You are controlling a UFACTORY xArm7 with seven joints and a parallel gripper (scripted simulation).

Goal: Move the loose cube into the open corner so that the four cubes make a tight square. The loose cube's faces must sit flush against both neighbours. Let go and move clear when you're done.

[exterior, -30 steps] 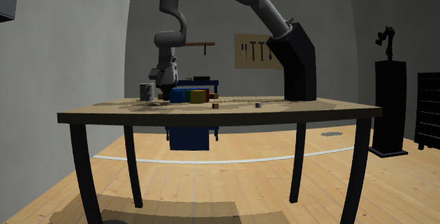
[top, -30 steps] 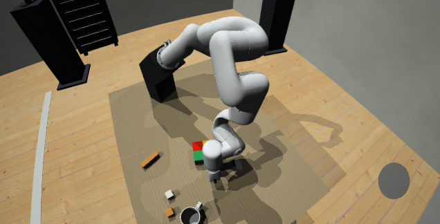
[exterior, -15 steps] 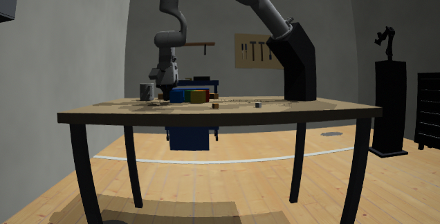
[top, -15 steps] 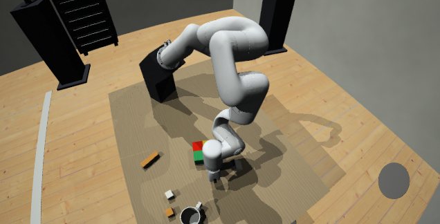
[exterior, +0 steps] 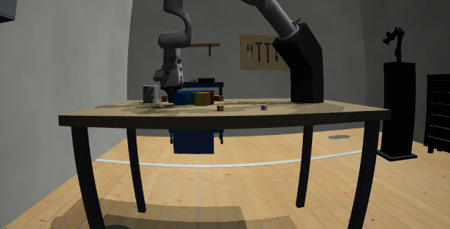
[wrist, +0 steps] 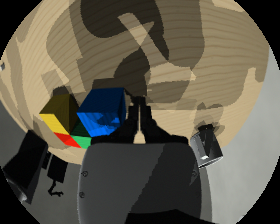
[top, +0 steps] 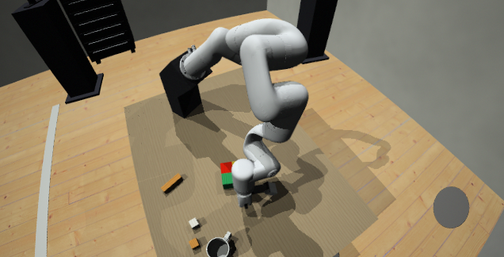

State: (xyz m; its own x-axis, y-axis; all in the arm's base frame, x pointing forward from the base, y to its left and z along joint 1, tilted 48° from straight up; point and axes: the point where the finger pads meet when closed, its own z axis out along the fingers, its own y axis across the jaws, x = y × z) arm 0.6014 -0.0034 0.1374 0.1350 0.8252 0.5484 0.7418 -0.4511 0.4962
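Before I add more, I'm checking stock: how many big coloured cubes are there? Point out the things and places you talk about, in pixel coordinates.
4: blue [exterior: 180,98] [wrist: 100,112] by the fingers [exterior: 170,101]; yellow [exterior: 202,99] [wrist: 61,115], red [top: 226,167] [wrist: 67,139] and green [top: 227,180] [wrist: 82,141] beside it.
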